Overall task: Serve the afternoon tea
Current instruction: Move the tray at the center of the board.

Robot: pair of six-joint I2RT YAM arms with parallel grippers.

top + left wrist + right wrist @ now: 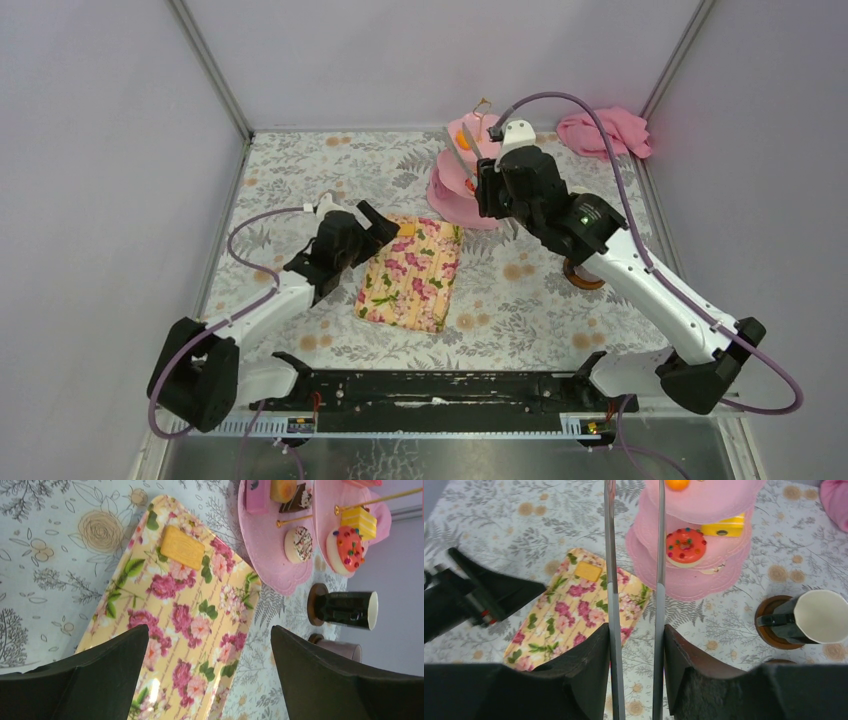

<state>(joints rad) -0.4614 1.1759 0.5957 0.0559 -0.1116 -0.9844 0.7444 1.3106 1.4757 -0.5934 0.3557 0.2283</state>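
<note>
The pink three-tier stand (452,200) (694,582) stands at the back of the table. It carries a red sprinkled cake (685,546), a yellow cake (724,527), an orange one (677,484) and chocolate and white cakes (298,544). My right gripper (488,183) (636,635) hovers beside the stand, shut on metal tongs (610,555) whose blades reach up past its tiers. A black mug (811,616) (347,610) sits on a brown coaster, with a grey mug (340,649) next to it. My left gripper (375,225) (210,635) hangs open and empty over the floral tray.
The floral rectangular tray (410,275) (175,625) lies mid-table with one flat yellow biscuit (182,547) near its far end. A pink cloth (603,132) is bunched in the back right corner. Walls enclose the table on three sides.
</note>
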